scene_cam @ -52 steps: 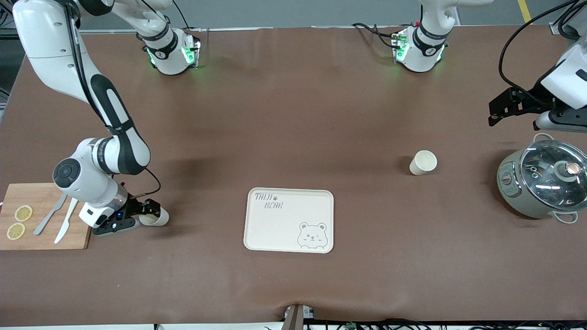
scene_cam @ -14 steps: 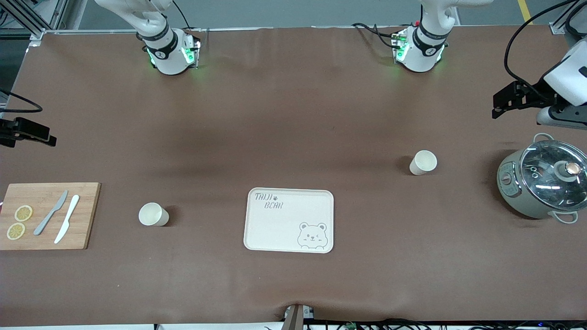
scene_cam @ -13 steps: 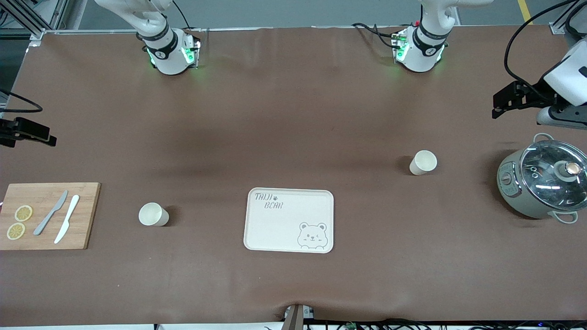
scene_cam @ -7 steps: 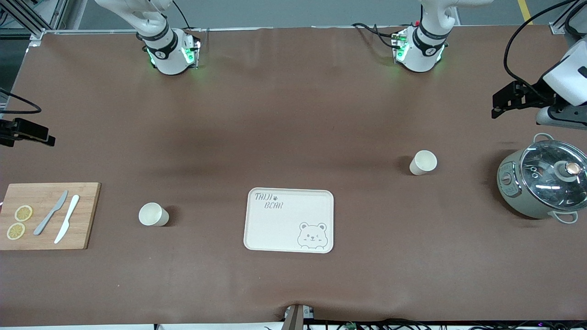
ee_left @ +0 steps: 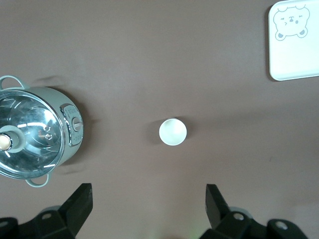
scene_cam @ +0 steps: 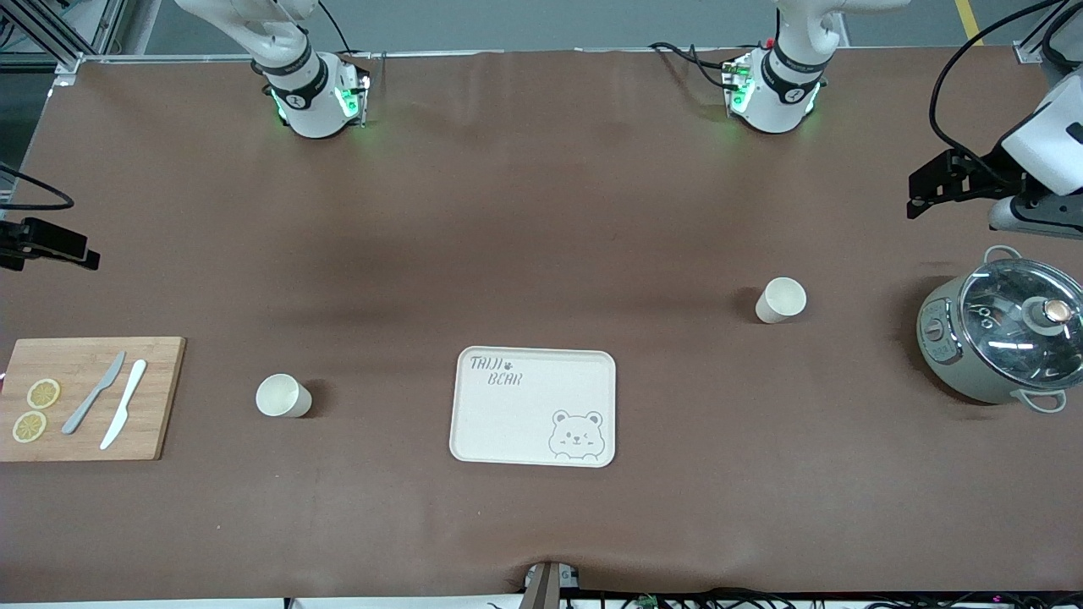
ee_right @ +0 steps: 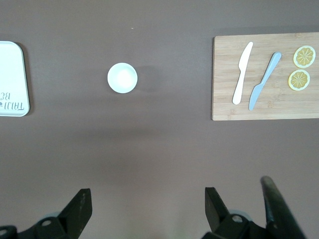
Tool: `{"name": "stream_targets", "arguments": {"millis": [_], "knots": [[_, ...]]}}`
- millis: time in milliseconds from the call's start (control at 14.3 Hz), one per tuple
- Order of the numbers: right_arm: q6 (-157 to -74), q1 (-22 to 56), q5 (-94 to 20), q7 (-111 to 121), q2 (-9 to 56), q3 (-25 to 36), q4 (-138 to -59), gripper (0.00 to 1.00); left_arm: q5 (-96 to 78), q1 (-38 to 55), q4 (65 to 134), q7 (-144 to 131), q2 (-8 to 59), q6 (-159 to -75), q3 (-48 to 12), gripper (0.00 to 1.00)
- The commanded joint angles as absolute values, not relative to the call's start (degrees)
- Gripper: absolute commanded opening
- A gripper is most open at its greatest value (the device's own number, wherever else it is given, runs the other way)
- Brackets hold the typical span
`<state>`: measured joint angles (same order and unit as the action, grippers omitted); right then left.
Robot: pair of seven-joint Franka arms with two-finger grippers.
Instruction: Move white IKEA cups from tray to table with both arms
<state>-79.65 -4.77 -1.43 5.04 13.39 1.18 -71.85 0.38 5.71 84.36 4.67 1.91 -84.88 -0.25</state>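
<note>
Two white cups stand upright on the brown table, both outside the bear tray [scene_cam: 533,406]. One cup [scene_cam: 283,396] is toward the right arm's end, beside the cutting board; it also shows in the right wrist view [ee_right: 122,77]. The other cup [scene_cam: 781,299] is toward the left arm's end, beside the pot; it also shows in the left wrist view [ee_left: 173,132]. My right gripper [scene_cam: 83,255] [ee_right: 147,201] is open and empty, high over the table's edge. My left gripper [scene_cam: 918,194] [ee_left: 148,199] is open and empty, high over the table beside the pot.
A wooden cutting board [scene_cam: 85,397] with two knives and two lemon slices lies at the right arm's end. A grey pot with a glass lid [scene_cam: 1003,338] stands at the left arm's end. The tray lies empty between the cups.
The right gripper, which was at the cup beside the cutting board 3.6 s ago, has let it go and pulled up and away. Over the last second almost nothing has moved.
</note>
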Motion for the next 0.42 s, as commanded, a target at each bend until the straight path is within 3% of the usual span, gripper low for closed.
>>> {"name": "stream_targets", "arguments": {"millis": [0, 349], "knots": [[-79.54, -5.71, -0.97, 4.48, 12.13, 0.18, -73.04, 1.00, 0.09, 5.45, 83.85, 5.10, 1.49, -83.85, -0.26, 1.00], [-79.63, -5.45, -1.05, 4.39, 12.13, 0.09, -73.12, 1.00, 0.09, 5.45, 83.85, 5.10, 1.49, -83.85, -0.26, 1.00]]}}
